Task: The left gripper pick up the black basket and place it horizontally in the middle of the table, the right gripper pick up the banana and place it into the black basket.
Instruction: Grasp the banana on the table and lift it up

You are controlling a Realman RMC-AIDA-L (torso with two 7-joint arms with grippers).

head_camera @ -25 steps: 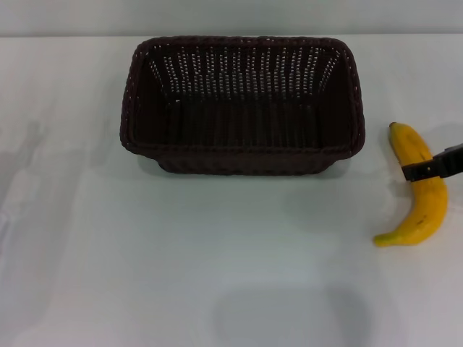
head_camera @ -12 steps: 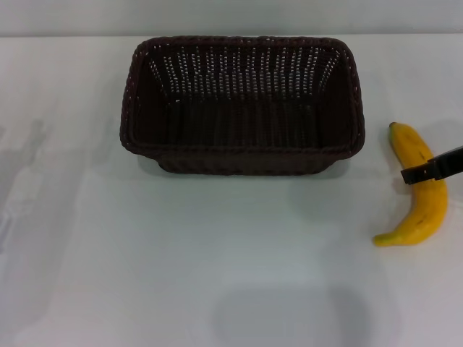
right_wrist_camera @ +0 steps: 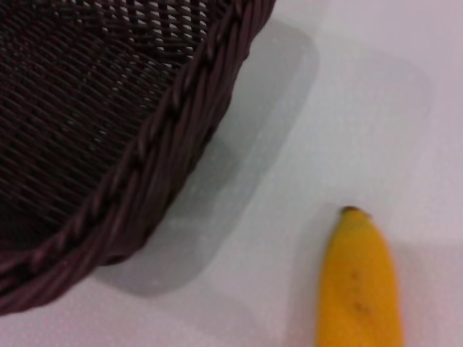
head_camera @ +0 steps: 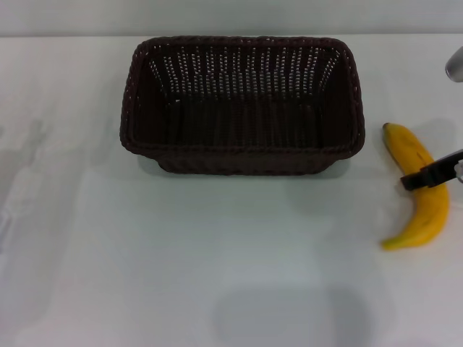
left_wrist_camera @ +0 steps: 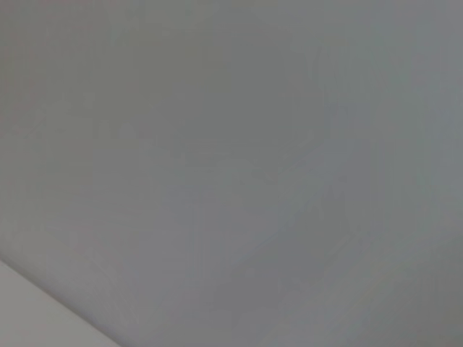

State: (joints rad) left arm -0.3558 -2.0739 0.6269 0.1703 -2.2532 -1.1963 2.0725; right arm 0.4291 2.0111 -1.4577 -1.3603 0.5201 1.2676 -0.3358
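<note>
The black basket (head_camera: 242,160) stands empty and lengthwise across the far middle of the white table (head_camera: 181,253); its braided rim also shows in the right wrist view (right_wrist_camera: 159,137). The yellow banana (head_camera: 416,148) lies to the basket's right, near the right edge of the head view, and its dark end shows in the right wrist view (right_wrist_camera: 358,289). My right gripper (head_camera: 423,176) reaches in from the right, with one black finger laid across the banana's middle; the other finger is hidden. My left gripper is out of view; its wrist view shows only a plain grey surface.
A grey metallic part of the right arm (head_camera: 456,65) shows at the right edge above the banana. Bare white tabletop lies in front of the basket and to its left.
The banana has shifted slightly with the finger across it: its lower tip moved right and its upper end moved left. A grey arm part has appeared at the upper right edge. The basket has not moved.
</note>
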